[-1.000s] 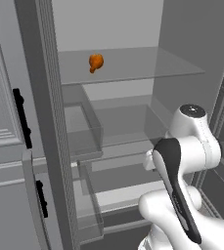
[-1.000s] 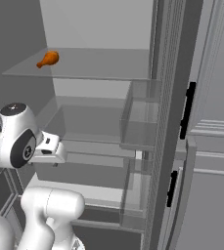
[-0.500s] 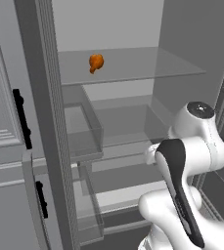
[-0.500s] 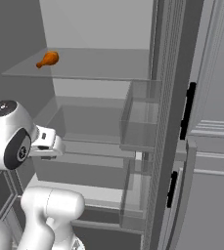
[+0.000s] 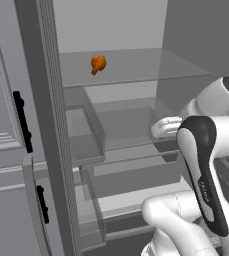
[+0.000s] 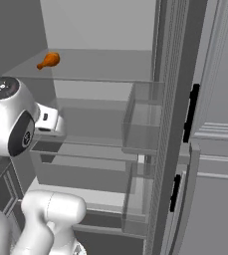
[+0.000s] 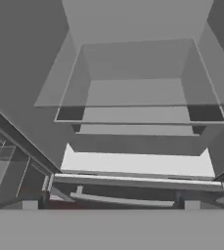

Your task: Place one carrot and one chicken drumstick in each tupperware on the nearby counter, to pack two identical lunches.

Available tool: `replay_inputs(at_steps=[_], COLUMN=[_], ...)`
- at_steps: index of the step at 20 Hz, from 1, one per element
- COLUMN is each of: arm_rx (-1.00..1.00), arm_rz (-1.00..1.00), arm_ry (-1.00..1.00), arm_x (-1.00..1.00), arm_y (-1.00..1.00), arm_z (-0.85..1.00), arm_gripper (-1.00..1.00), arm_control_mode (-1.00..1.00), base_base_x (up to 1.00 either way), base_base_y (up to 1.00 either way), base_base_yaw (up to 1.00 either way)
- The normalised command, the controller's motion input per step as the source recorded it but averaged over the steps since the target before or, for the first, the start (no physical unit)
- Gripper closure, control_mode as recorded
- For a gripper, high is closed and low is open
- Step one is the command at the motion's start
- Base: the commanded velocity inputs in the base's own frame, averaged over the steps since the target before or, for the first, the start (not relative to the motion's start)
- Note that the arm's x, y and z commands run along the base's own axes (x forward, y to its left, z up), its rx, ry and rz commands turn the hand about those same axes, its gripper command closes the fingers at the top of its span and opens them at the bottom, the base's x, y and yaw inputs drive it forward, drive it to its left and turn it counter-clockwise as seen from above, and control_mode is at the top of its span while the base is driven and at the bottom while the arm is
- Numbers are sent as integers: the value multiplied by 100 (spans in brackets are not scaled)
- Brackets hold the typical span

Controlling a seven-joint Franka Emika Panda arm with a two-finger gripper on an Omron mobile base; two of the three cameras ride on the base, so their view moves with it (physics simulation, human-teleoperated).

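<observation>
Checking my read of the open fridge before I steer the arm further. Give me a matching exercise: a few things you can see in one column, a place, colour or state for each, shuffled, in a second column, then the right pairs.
Things:
1. chicken drumstick
2. door bins
3. door handles
4. hand

Places, colours, states:
A. black, on the cabinets beside the fridge
B. open, holding nothing
C. orange, lying on the top glass shelf
D. clear, stacked on the inside of the open door

Pairs: 1-C, 2-D, 3-A, 4-B

drumstick on top glass shelf | door bins left | drawer below
</observation>
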Motion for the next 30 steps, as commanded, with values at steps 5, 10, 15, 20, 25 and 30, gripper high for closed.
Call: replay_inputs(at_steps=[5, 10, 15, 20, 25, 30], arm_rx=[19, 10, 0, -4, -3, -7], arm_rz=[0, 0, 0, 3, 0, 0], arm_ry=[10, 21, 3, -32, -32, 2], arm_x=[45, 53, 45, 34, 58, 98], arm_y=[21, 47, 57, 39, 20, 3], arm_z=[90, 53, 25, -14, 6, 22], arm_gripper=[-100, -100, -100, -100, -100, -100], arm_control_mode=[-100, -100, -100, -100, -100, -100], base_base_x=[0, 0, 0, 0, 0, 0], base_base_y=[0, 0, 0, 0, 0, 0], base_base_yaw=[0, 0, 0, 0, 0, 0])
